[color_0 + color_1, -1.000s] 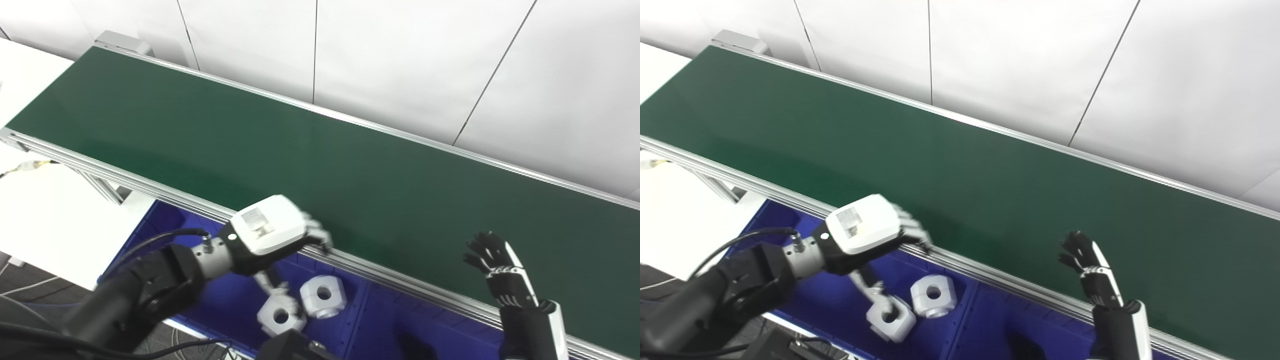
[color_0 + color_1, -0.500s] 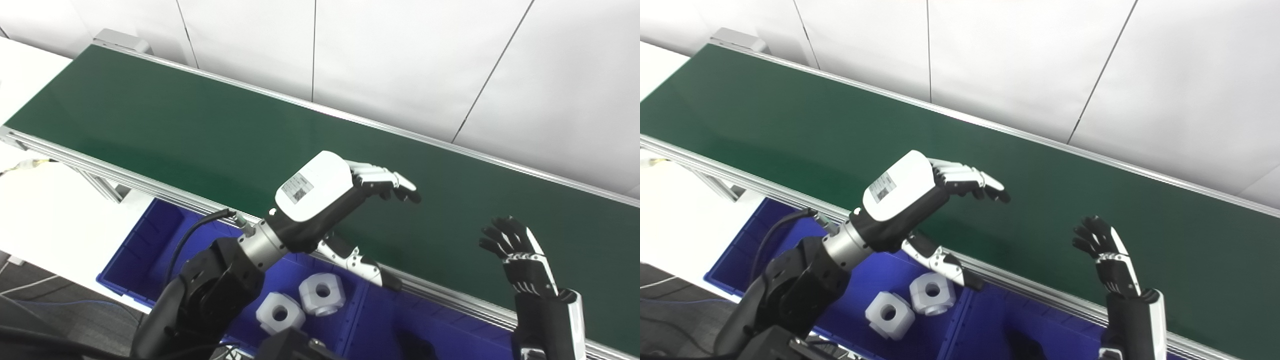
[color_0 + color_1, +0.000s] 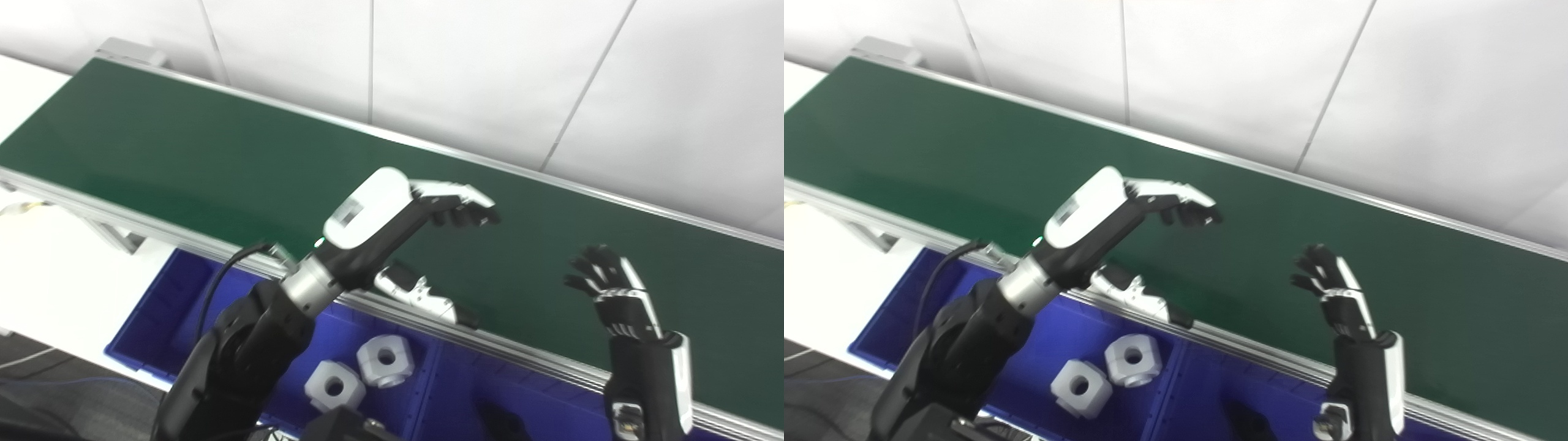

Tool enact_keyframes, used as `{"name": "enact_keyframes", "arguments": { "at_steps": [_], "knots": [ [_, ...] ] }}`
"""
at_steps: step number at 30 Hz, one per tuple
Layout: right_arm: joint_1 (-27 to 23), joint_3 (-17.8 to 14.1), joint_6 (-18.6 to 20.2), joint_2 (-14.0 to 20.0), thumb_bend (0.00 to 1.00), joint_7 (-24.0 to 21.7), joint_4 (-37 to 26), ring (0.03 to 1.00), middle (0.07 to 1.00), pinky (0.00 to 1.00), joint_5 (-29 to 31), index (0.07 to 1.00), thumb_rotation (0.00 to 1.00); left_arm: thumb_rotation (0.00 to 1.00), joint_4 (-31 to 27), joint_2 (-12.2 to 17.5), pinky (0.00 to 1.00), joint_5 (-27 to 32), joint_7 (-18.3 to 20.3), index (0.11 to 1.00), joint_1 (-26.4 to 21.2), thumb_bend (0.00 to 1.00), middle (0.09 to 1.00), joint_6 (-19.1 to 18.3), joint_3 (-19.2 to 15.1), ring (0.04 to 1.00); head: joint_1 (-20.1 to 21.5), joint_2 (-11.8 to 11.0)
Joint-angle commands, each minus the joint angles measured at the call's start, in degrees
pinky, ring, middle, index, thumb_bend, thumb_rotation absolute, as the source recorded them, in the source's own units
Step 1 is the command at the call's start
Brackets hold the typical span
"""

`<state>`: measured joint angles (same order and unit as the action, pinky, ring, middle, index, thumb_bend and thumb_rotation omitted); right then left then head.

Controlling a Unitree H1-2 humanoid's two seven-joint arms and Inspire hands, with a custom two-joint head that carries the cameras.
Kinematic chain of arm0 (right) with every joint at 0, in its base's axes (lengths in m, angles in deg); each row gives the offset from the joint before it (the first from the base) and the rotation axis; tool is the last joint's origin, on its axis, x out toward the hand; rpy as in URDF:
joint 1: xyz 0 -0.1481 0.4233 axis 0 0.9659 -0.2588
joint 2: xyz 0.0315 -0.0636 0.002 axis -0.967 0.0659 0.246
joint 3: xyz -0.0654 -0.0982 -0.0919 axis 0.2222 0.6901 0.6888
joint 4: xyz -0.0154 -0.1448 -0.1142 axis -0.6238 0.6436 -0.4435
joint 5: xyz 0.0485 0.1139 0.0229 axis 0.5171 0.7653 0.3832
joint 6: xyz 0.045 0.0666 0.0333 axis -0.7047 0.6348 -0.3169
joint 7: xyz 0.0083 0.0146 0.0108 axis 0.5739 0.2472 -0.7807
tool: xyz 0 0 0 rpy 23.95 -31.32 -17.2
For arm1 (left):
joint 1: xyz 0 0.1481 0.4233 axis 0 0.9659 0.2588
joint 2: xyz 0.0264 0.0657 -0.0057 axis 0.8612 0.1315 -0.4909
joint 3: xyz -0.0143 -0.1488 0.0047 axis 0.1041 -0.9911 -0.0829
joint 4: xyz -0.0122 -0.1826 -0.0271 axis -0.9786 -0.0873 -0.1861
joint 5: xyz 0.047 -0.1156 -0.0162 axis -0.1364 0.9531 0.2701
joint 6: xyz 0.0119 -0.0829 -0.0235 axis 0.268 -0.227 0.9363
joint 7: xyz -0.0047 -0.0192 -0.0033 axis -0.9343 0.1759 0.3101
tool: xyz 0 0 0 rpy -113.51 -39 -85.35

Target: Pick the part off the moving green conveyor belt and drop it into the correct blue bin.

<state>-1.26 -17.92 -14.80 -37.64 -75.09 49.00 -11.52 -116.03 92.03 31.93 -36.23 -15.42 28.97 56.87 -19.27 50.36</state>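
White wall panels backed a green belt (image 3: 245, 165) w/ no part seen on it; two white parts (image 3: 361, 373) lay in blue bin (image 3: 184, 306) below near edge, left hand (image 3: 398, 214) & right hand (image 3: 612, 288) held empty, only the right w/ fingers spread, next pick judged pending.

The blue bin (image 3: 159, 312) is cut off at the bottom edge and partly hidden by the left arm; the green conveyor belt (image 3: 184, 153) is cropped at both sides

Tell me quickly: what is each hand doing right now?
Left hand: open, holding nothing, above the green belt.
Right hand: open, fingers spread, holding nothing.
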Motion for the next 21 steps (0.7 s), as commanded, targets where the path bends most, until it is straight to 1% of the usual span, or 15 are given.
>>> {"name": "enact_keyframes", "arguments": {
  "at_steps": [1,4,5,6,7,8,9,10,11,14,15,16,17,19,21],
  "knots": [
    [1.1,0.0,0.3,-0.2,0.97,0.2,-3.4,0.837,0.873,0.76,-0.5,0.891,0.98,0.58,-0.9,-2.1,0.51,4.8,-3.3,0.673,2.1,0.78,0.654,0.3,0.2,0.605,1.4,0.3],
    [2.1,0.2,1.4,-0.6,0.98,0.3,-5.0,0.849,0.877,0.79,-1.9,0.891,1.00,0.61,-0.2,-3.9,0.50,14.4,-4.0,0.683,5.1,0.77,0.669,-0.8,0.6,0.605,4.1,1.0],
    [2.6,0.7,2.2,-0.7,0.97,0.1,-5.9,0.865,0.883,0.81,-2.0,0.886,0.99,0.61,-0.1,-4.0,0.52,17.6,-4.0,0.694,6.5,0.76,0.683,-0.7,1.1,0.617,6.2,1.5],
    [2.8,1.1,2.9,-0.8,0.97,-0.1,-6.4,0.874,0.888,0.82,-2.2,0.885,0.99,0.62,0.2,-4.0,0.54,19.8,-3.9,0.700,7.8,0.76,0.690,-0.4,1.4,0.627,6.2,1.5],
    [3.1,1.5,3.9,-0.9,0.96,-0.2,-7.3,0.881,0.892,0.83,-2.5,0.884,0.99,0.63,0.1,-3.8,0.55,21.4,-3.8,0.707,9.1,0.77,0.695,-0.2,1.8,0.635,8.5,2.6],
    [3.3,2.0,5.0,-1.1,0.96,-0.3,-7.9,0.882,0.892,0.83,-2.8,0.884,0.99,0.63,0.3,-3.6,0.56,22.9,-3.7,0.708,10.2,0.77,0.695,0.1,2.1,0.636,8.5,2.6],
    [3.6,2.4,6.1,-1.3,0.96,-0.3,-8.5,0.882,0.891,0.83,-2.9,0.884,0.99,0.63,0.1,-3.4,0.56,25.0,-3.6,0.712,11.4,0.77,0.697,-0.1,2.6,0.639,10.9,3.9],
    [3.9,2.9,7.4,-1.7,0.96,-0.3,-8.8,0.881,0.890,0.83,-2.9,0.886,0.99,0.63,0.3,-3.1,0.58,27.1,-3.4,0.719,12.5,0.78,0.703,-0.1,3.0,0.649,10.9,3.9],
    [4.2,3.2,8.4,-2.0,0.97,-0.1,-9.1,0.879,0.890,0.83,-2.7,0.890,0.99,0.63,0.2,-3.0,0.60,28.6,-3.2,0.733,13.4,0.80,0.710,-0.2,3.5,0.663,12.7,4.7],
    [4.8,4.0,10.4,-3.1,0.99,0.3,-8.1,0.863,0.883,0.81,-2.2,0.894,0.99,0.66,0.9,-1.8,0.67,30.5,-2.7,0.789,15.9,0.82,0.753,0.4,4.7,0.713,14.1,5.3],
    [4.9,4.2,11.0,-3.5,1.00,0.5,-7.8,0.859,0.880,0.80,-2.1,0.894,0.99,0.67,1.0,-1.2,0.69,31.0,-2.4,0.807,16.2,0.83,0.772,-0.1,5.2,0.732,17.4,6.3],
    [5.0,4.3,11.4,-3.7,1.00,0.6,-7.7,0.854,0.877,0.79,-2.1,0.896,0.99,0.68,0.9,-0.7,0.72,31.4,-2.2,0.831,16.3,0.83,0.795,-0.5,5.5,0.756,17.4,6.3],
    [5.2,4.5,12.0,-3.9,1.00,0.6,-7.9,0.854,0.877,0.79,-2.3,0.896,0.99,0.68,1.0,-0.2,0.72,31.5,-2.0,0.834,16.0,0.83,0.797,-0.8,5.8,0.758,20.3,7.1],
    [5.7,4.6,12.6,-4.0,0.97,0.6,-8.2,0.852,0.877,0.79,-2.8,0.896,0.99,0.68,1.7,0.6,0.75,30.8,-1.8,0.871,14.9,0.82,0.824,-0.8,6.2,0.784,21.9,7.3],
    [6.1,4.3,12.1,-3.8,0.95,0.9,-7.9,0.847,0.873,0.78,-4.0,0.893,0.99,0.71,3.2,1.0,0.76,30.1,-1.8,0.889,13.3,0.86,0.836,-0.6,6.4,0.797,21.8,7.3]
  ]
}}
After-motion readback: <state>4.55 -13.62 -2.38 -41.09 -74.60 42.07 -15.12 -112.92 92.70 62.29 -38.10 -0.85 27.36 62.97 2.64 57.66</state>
